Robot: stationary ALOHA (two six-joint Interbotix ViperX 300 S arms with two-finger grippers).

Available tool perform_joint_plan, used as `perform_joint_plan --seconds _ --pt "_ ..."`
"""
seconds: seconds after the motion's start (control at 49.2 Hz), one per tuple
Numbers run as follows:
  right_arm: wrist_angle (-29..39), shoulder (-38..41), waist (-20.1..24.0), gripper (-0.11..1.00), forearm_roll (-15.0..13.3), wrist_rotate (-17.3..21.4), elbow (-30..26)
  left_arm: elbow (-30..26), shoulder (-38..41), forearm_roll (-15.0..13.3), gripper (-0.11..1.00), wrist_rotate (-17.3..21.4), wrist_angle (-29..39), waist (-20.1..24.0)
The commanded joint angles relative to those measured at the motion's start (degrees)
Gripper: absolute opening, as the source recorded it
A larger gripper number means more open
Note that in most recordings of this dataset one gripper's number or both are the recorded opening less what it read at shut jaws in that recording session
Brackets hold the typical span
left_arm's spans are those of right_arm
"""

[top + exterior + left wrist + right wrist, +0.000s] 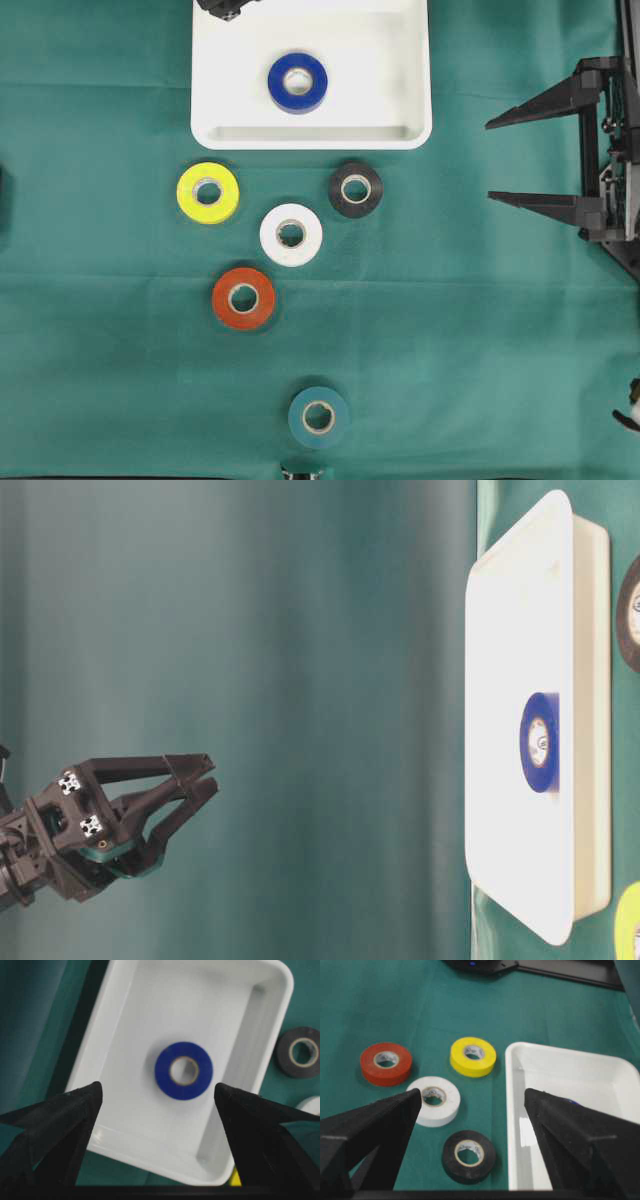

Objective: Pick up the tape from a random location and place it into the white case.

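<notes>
The white case lies at the top middle of the green cloth, with a blue tape flat inside it. Loose rolls lie below it: yellow, black, white, red and teal. My left gripper hangs open high above the case, and the blue tape shows between its fingers, far below. My right gripper stands open at the right edge, empty, facing the black tape and the case rim.
The left gripper shows well off the cloth in the table-level view. A dark arm part pokes in at the top edge over the case. Bare green cloth stretches along the lower left and right.
</notes>
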Motion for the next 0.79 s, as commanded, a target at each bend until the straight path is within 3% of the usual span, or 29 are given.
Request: perform_joint_plan --seconds 0.0,0.549,0.773 --pt "-0.09 0.18 0.18 0.93 -0.09 0.09 -1.58 -0.79 -1.67 0.18 0.99 0.09 -0.18 -1.58" --pt "0.09 0.09 0.18 0.93 -0.09 -0.18 -1.76 3.60 -3.69 0.09 0.99 -0.26 -2.29 -16.08" --pt "0.09 0.09 0.18 0.93 -0.09 -0.09 -1.85 4.04 -3.78 0.09 0.99 -0.26 -3.78 -18.63"
